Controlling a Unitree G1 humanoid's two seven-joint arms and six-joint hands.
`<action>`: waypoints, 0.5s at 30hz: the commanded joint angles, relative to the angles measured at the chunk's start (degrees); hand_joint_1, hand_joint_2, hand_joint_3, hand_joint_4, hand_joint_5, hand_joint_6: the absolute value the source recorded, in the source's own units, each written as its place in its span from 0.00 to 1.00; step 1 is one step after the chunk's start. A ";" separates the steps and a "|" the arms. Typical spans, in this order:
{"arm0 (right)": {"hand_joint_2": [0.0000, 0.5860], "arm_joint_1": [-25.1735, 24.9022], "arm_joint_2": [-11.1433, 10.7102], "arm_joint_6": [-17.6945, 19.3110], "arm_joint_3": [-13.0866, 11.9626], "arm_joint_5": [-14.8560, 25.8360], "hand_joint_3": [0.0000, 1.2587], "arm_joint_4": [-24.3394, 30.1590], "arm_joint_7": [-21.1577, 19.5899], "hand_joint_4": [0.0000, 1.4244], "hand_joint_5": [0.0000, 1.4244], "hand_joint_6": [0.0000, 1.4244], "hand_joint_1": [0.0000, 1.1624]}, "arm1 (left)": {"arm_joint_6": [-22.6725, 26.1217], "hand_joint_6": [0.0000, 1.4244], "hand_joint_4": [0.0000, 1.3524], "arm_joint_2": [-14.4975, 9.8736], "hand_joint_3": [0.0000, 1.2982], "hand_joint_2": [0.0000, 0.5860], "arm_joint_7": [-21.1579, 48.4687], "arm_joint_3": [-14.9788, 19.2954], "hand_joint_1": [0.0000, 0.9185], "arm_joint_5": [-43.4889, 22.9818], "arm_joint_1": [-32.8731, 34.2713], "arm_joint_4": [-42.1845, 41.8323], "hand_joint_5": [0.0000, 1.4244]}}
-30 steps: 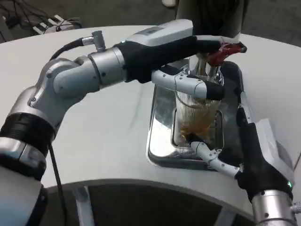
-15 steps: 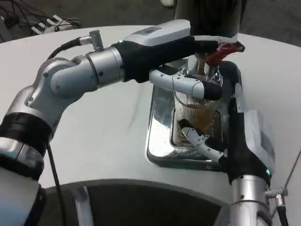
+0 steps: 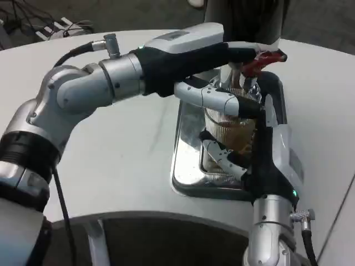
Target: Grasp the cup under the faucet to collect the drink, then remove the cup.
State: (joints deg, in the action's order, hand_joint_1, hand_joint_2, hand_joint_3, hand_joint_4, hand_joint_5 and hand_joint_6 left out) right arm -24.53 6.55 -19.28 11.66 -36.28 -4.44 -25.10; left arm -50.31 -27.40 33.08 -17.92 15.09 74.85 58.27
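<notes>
- Right hand point(image 3: 244, 152), lower right of frame: fingers reach in from the right against the lower part of the cup point(image 3: 230, 130). They look spread open around the cup, though the far side of the hand is hidden, so I read it as not holding yet.
- Risk: the grip would sit low while the liquid sits above it. If the right hand pulls away fast or tilts, I'd expect the drink to slosh over the rim onto the drip tray point(image 3: 186, 160).
- Risk: the cup walls look thin and ribbed, probably soft plastic. Too hard a squeeze could buckle them and push liquid up.
- Cup: clear, ribbed, upright, centre right of frame, standing in the steel drip tray. Amber drink inside, roughly halfway up as far as I can tell; the level is partly masked by fingers.
- Left hand point(image 3: 222, 100), just above the cup: one finger lies across the upper cup wall, touching it; other fingers run on toward the red tap handle point(image 3: 263, 61) at upper right. It looks to be pressing the handle rather than gripping the cup.
- Risk: if the cup goes before the tap is released, the stream lands in the tray. The left finger across the rim could also snag the cup on the way out.
- Faucet spout sits right over the cup mouth; whether it is flowing, can't tell.
</notes>
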 commanded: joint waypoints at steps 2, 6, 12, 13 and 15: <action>0.38 -3.03 1.85 0.74 -0.20 1.66 0.00 -2.33 -2.36 0.02 0.08 0.14 0.54 | 0.09 0.13 0.07 -0.72 0.13 0.00 2.86 -1.33 0.00 2.03 -1.54 -0.47 0.13; 0.37 -5.04 2.37 0.89 -0.31 2.77 0.00 -5.12 -4.52 0.02 0.08 0.15 0.54 | 0.18 0.13 0.07 -0.97 0.13 0.00 2.72 -1.37 0.00 2.30 -1.36 -0.82 0.13; 0.37 -7.27 2.59 1.33 -0.08 4.79 0.00 -7.79 -6.10 0.03 0.08 0.15 0.54 | 0.29 0.12 0.07 -1.57 0.13 0.00 2.63 -1.23 0.00 2.50 -1.23 -1.10 0.13; 0.37 -7.40 2.55 1.37 0.03 5.04 0.00 -7.96 -6.21 0.03 0.08 0.15 0.54 | 0.31 0.12 0.07 -1.64 0.13 0.00 2.69 -1.23 0.00 2.51 -1.24 -1.15 0.13; 0.37 -7.64 2.65 1.51 0.28 5.45 0.00 -8.34 -6.46 0.04 0.09 0.15 0.55 | 0.41 0.12 0.07 -1.81 0.13 0.00 2.75 -1.22 0.00 2.55 -1.27 -1.27 0.13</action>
State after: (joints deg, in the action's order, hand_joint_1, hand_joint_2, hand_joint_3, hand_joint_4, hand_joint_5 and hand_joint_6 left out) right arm -30.24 5.87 -18.60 11.56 -31.66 -11.89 -30.50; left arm -50.15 -28.47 33.46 -17.92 15.50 74.85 57.01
